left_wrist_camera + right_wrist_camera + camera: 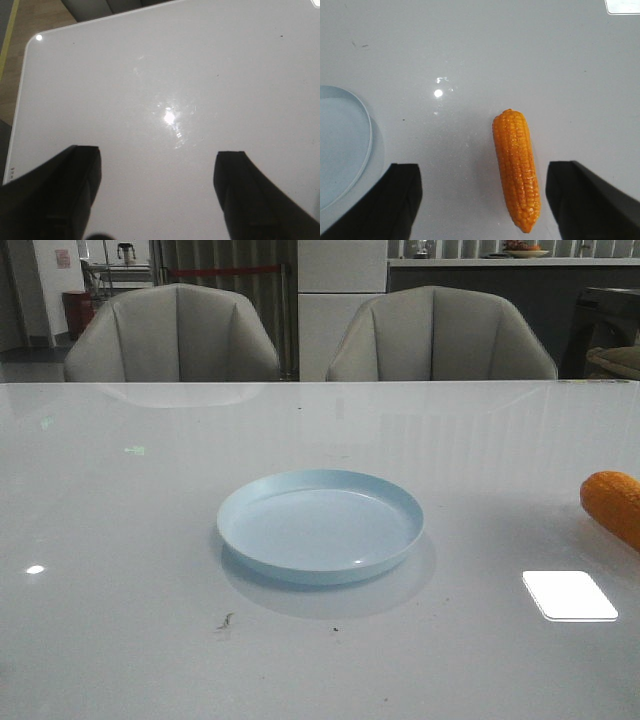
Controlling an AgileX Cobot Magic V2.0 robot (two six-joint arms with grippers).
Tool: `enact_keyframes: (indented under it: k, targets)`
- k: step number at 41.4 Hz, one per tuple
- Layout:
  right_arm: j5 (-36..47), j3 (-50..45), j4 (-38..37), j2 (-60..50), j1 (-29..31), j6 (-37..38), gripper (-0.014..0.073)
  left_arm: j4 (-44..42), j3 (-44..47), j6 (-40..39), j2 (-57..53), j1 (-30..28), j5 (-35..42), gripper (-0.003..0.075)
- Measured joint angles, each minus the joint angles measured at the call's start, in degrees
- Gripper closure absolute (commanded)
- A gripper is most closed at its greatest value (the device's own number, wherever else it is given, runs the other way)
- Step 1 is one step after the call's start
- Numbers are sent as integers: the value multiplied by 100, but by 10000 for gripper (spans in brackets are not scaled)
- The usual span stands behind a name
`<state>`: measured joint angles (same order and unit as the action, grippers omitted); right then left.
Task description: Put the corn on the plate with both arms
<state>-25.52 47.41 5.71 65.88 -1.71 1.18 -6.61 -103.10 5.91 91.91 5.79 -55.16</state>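
Observation:
The pale blue plate (320, 527) sits empty in the middle of the white table; its rim also shows in the right wrist view (366, 145). The orange-yellow corn (614, 505) lies flat on the table at the right edge of the front view. In the right wrist view the corn (517, 168) lies between the spread fingers, nearer one finger, touching neither. My right gripper (482, 172) is open and empty above it. My left gripper (158, 160) is open and empty over bare table near a table corner. Neither gripper shows in the front view.
Two grey chairs (175, 335) stand behind the table's far edge. A bright light reflection (569, 595) lies on the table in front of the corn. The table's rounded corner and edge (30, 50) show in the left wrist view, with wooden floor beyond.

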Motion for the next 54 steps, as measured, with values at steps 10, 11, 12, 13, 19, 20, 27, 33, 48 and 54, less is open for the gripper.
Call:
enact_keyframes:
  k: [10,11,12,13,19,20,27,33,48,54]
  targets:
    - [0,0,0,0,0,0,-17,229,2996,0,-1948,-560,1833,193]
    - [0,0,0,0,0,0,-17,242,3269,-11,-2180,-614,2008,193]
    - [0,0,0,0,0,0,-17,253,3538,-6,-2351,-639,2092,193]
    - [-3,0,0,0,0,0,-17,278,3888,-30,-2522,-693,2248,193]
    - [-13,0,0,0,0,0,-17,424,5464,-111,-3688,-980,2858,193]
    - [-13,0,0,0,0,0,-17,428,5640,-111,-3828,-1015,2920,193]
    - [-164,0,0,59,21,0,-17,473,6531,-136,-4718,-1136,3183,193]
    - [-455,230,0,554,179,0,-17,473,6710,-146,-5081,-1136,3191,193]
    - [-1420,1913,-350,2615,508,-11,-17,1112,6738,-146,-5104,-1136,2800,193]
    - [-1642,2480,-352,3336,508,-11,-17,1158,6738,-146,-5104,-1136,2610,193]
